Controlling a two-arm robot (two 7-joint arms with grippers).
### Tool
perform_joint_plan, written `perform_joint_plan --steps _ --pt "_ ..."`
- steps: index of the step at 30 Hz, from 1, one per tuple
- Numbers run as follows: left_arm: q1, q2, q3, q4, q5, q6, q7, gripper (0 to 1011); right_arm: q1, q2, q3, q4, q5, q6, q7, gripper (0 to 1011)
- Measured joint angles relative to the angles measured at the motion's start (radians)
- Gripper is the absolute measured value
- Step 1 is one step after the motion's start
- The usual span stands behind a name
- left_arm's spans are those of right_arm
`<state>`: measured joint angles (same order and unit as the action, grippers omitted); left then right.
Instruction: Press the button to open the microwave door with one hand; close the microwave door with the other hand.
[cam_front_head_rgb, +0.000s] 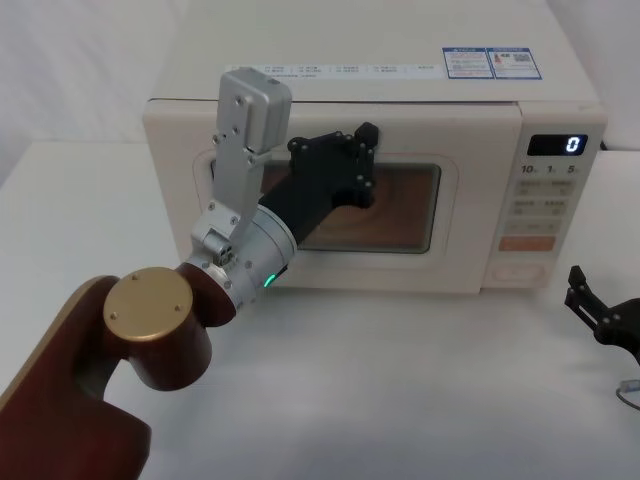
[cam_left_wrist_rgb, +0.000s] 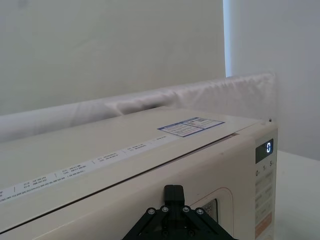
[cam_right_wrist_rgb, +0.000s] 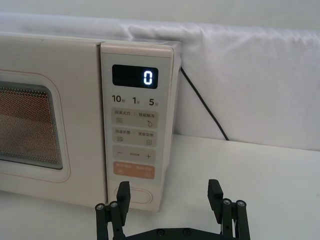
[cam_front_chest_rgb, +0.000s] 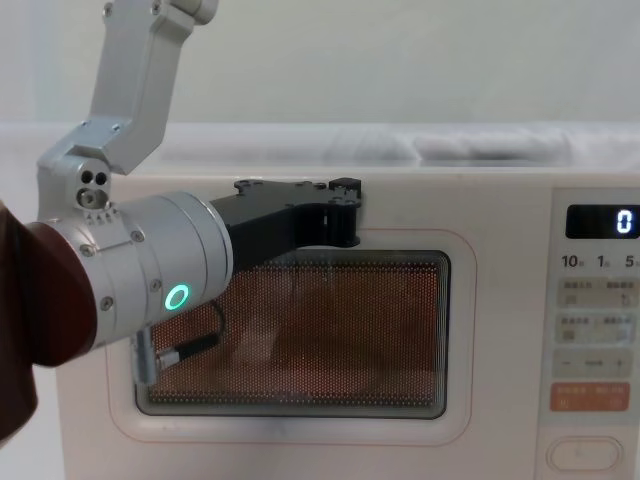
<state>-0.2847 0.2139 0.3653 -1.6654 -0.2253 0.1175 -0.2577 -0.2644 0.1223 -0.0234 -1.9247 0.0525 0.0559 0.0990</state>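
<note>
Head view: I have the left gripper (cam_front_head_rgb: 345, 160) up against the microwave door (cam_front_head_rgb: 465, 235), centre-upper frame, black body pointing at the window's top edge. The door looks flush with the oven front, so I judge it shut or nearly so. My right gripper (cam_front_head_rgb: 592, 298) hangs at the lower right over the bench (cam_front_head_rgb: 400, 380), fingers spread, just below and right of the button (cam_front_head_rgb: 522, 270), which sits at the bottom of the control panel (cam_front_head_rgb: 545, 205).

Left wrist view: the left gripper (cam_left_wrist_rgb: 174, 210) shows at the bottom centre, tip close to the door's upper edge; I cannot tell whether its fingers are spread or together. The display reads 0.

Right wrist view: the fingers (cam_right_wrist_rgb: 215, 192) stand apart at the bottom, and the pale pill-shaped button (cam_right_wrist_rgb: 135, 195) lies beside the other one, its long axis horizontal, under the orange key (cam_right_wrist_rgb: 134, 171).

Chest view: the left gripper (cam_front_chest_rgb: 345, 215) sits upper centre, on the door (cam_front_chest_rgb: 300, 215) above the orange-brown mesh window (cam_front_chest_rgb: 330, 330). The button (cam_front_chest_rgb: 590, 455) is at the lower right, cream like the panel. The right arm is nearer it.
</note>
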Motion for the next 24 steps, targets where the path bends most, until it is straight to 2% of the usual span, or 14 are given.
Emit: perform_joint_plan --steps 24 --pt "0.001 -0.022 -0.01 0.013 0.012 -0.001 0.01 0 0.0 0.0 0.0 0.0 0.0 0.0 0.0 1002"
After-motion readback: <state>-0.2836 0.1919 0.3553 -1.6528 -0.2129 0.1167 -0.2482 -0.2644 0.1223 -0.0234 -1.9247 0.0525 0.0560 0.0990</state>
